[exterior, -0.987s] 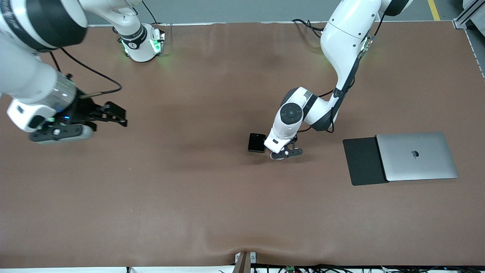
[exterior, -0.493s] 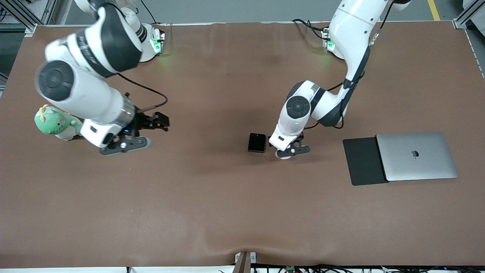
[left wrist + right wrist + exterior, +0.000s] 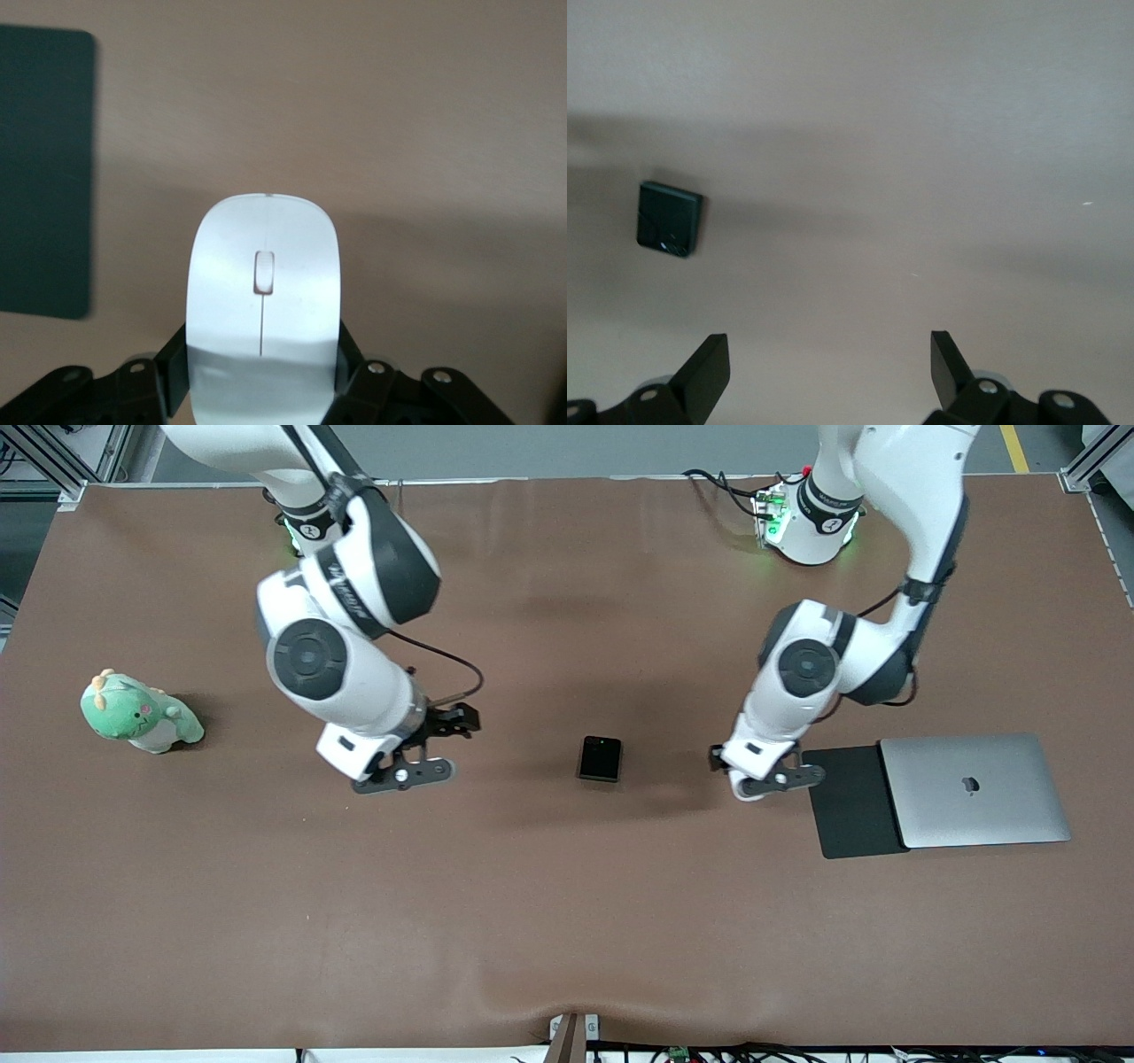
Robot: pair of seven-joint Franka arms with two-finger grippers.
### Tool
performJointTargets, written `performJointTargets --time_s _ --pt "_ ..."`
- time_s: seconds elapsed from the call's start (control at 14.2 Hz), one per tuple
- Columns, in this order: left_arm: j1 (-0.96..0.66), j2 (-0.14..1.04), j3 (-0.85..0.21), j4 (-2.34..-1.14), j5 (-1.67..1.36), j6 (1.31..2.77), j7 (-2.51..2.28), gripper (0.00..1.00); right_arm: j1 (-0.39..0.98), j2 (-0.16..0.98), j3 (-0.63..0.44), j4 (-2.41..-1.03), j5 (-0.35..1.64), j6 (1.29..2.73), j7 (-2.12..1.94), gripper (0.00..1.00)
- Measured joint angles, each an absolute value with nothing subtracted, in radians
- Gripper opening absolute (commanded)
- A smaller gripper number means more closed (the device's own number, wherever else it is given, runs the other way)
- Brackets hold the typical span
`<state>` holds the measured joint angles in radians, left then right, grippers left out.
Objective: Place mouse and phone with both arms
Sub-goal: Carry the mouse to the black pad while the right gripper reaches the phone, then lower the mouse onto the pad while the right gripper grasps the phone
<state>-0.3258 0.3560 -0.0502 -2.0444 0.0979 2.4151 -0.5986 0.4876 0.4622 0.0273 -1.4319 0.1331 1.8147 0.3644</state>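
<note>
Left gripper (image 3: pixel 749 783) up over the counter (image 3: pixel 567 921) just beside the black mouse pad (image 3: pixel 852 802), jaws closed on the sides of the white mouse (image 3: pixel 263 310), which sticks out forward from between them. Right gripper (image 3: pixel 443 737) over the bare counter toward the right arm's end, jaws wide and holding nothing. Phone (image 3: pixel 600 759) flat near the counter's middle, between both grippers and apart from the open jaws.

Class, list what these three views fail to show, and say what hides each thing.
- Front view: the mouse is almost wholly hidden under the left gripper and wrist.
- Left wrist view: the mouse pad is cut off by the frame edge.
- Right wrist view: the right gripper fingers are cut off at the frame edge.
</note>
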Motion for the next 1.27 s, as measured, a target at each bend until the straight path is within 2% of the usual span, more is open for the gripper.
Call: performJointTargets --time_s 0.42,0.63,0.99,1.27 --pt "-0.094 0.348 -0.05 -2.057 0.098 2.418 -0.318 0.0 0.71 0.628 0.028 -1.444 0.134 2.143 0.716 1.0" --pt "-0.021 0.37 -0.05 -2.067 0.098 2.461 -0.248 0.0 0.779 0.724 0.025 -1.446 0.133 2.275 0.783 1.0" --pt "0.041 0.452 -0.05 -2.064 0.098 2.57 -0.171 0.0 0.815 0.792 0.013 -1.444 0.121 2.371 0.848 1.0" --pt "0.043 0.497 -0.056 -2.047 0.098 2.592 -0.17 0.0 0.825 0.822 0.002 -1.442 0.051 2.402 0.937 1.0"
